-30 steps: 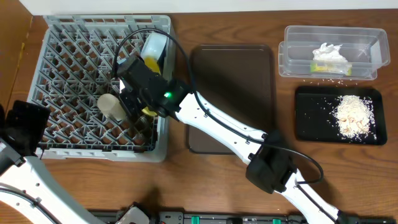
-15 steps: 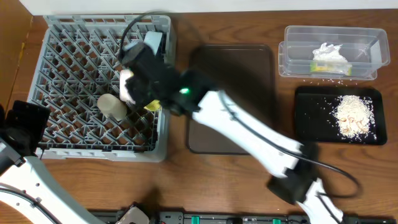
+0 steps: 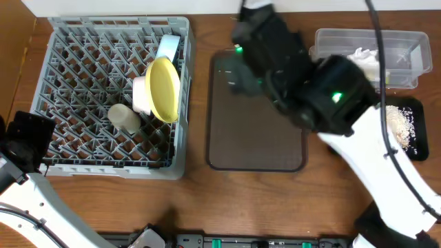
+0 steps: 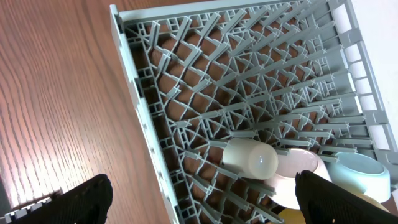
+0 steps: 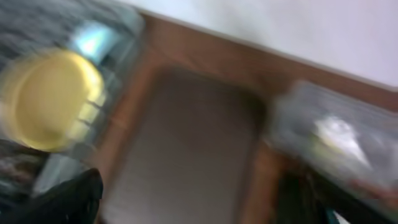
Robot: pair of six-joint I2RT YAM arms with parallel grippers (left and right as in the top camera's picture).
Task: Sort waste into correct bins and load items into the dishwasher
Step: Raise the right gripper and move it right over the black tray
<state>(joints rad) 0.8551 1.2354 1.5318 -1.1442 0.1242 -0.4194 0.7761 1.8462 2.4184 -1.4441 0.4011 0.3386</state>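
Round yellow plate (image 3: 165, 89) in pegged grey rack (image 3: 83, 62); left end effector (image 4: 208, 196) wide, right end effector (image 5: 189, 202) seemingly wide.

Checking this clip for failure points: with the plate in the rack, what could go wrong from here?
1. The plate stands tilted on edge beside the white bowl; it might tip.
2. The cup lies on its side and may roll.
3. The right arm hangs close to the tub; a sweep could knock it.

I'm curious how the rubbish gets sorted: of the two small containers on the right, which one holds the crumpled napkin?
The clear plastic tub at the back holds the napkin. The flat black tray in front of it holds pale crumbs instead.
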